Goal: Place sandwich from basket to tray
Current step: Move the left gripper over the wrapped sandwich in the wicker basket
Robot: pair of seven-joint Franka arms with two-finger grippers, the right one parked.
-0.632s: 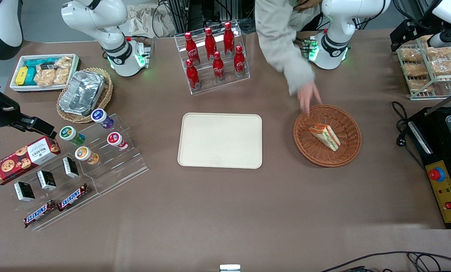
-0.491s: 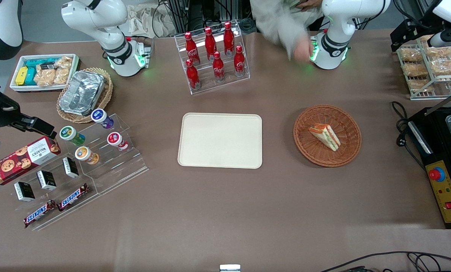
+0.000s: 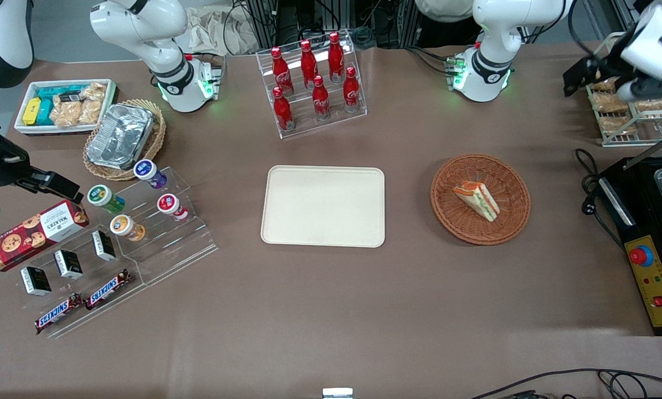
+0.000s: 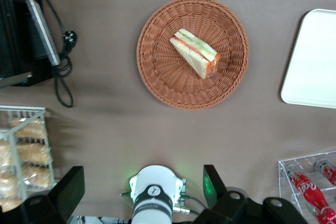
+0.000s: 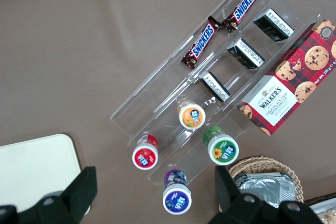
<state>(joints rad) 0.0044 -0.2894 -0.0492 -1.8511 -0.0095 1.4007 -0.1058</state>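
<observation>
- The gripper [image 4: 139,190] hangs high up, jaws spread wide and holding nothing.
- The sandwich [image 3: 477,200] lies in the basket [image 3: 511,220], well below the jaws.
- The tray [image 3: 323,206] sits beside the basket, apart.

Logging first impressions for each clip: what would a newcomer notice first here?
Probably the sandwich, lying alone in the round reddish-brown basket toward the working arm's end of the table. Beside it, mid-table, sits the bare cream tray. The left arm's tool hangs open high over the wire snack rack, well away from the basket.
</observation>
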